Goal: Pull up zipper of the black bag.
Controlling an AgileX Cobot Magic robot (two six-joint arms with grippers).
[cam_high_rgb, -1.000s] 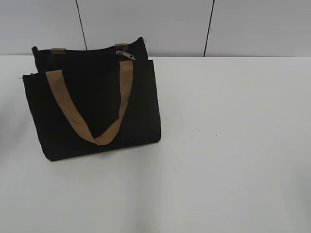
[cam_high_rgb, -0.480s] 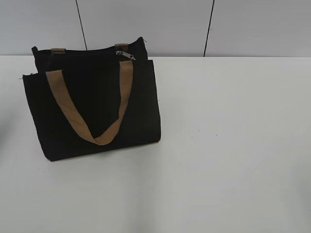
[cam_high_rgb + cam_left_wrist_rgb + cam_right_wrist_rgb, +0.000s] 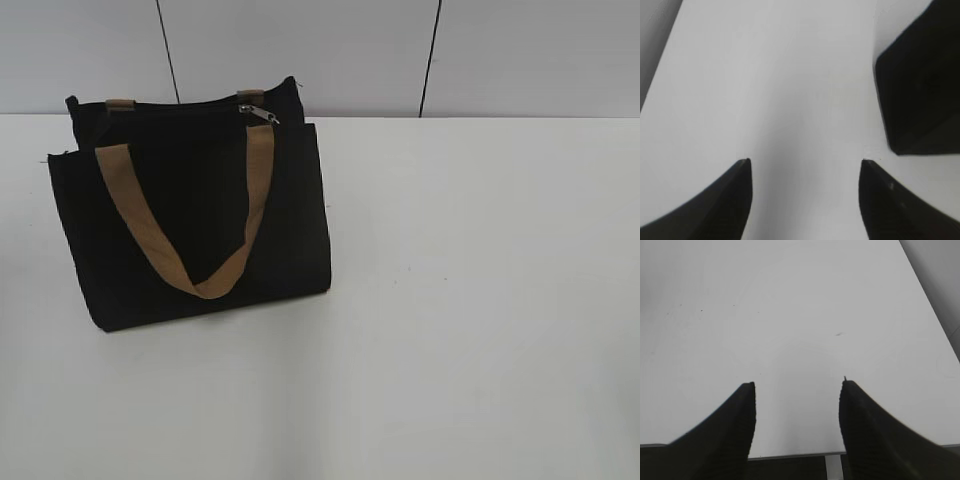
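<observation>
White table (image 3: 480,300), bag (image 3: 190,230) at 9 o'clock, both grippers (image 3: 805,165) (image 3: 797,385) gaping and empty; that tiny zipper (image 3: 258,113) looks easy to miss, and the floppy bag could tip.

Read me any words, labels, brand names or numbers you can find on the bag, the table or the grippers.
None: no readable text in any view.
The black bag, its tan handle and the silver zipper pull show no print.
The white table and the wall panels are blank.
</observation>
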